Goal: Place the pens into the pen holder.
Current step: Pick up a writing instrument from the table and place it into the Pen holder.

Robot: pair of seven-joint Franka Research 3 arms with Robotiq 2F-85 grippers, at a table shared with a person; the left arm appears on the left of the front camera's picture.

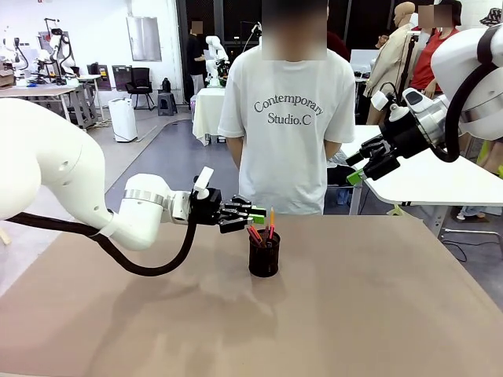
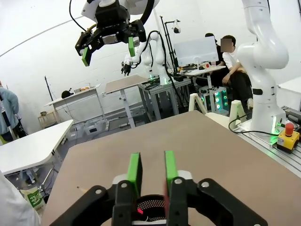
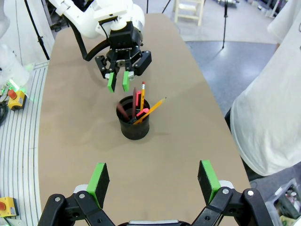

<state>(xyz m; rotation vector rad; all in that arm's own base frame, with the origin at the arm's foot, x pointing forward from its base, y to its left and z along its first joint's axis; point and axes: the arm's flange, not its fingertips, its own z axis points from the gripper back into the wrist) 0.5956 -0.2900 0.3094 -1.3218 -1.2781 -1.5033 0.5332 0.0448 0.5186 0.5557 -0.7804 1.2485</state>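
The black mesh pen holder point(image 1: 264, 255) stands on the brown table's far middle, with a yellow-orange pencil point(image 3: 153, 108) and pinkish-red pens point(image 3: 138, 101) sticking out of it. My left gripper point(image 1: 250, 214) hovers just above and left of its rim. Its green pads point(image 2: 134, 172) stand a narrow gap apart with nothing gripped between them, and the holder's mouth point(image 2: 150, 207) lies right below. My right gripper point(image 1: 357, 169) hangs high at the right, wide open and empty. In its own view it point(image 3: 154, 181) looks down on the holder point(image 3: 134, 127).
A person in a white T-shirt point(image 1: 287, 118) stands at the far edge behind the holder. The table point(image 1: 377, 314) is bare around the holder. A white side table point(image 1: 440, 184) sits under my right arm.
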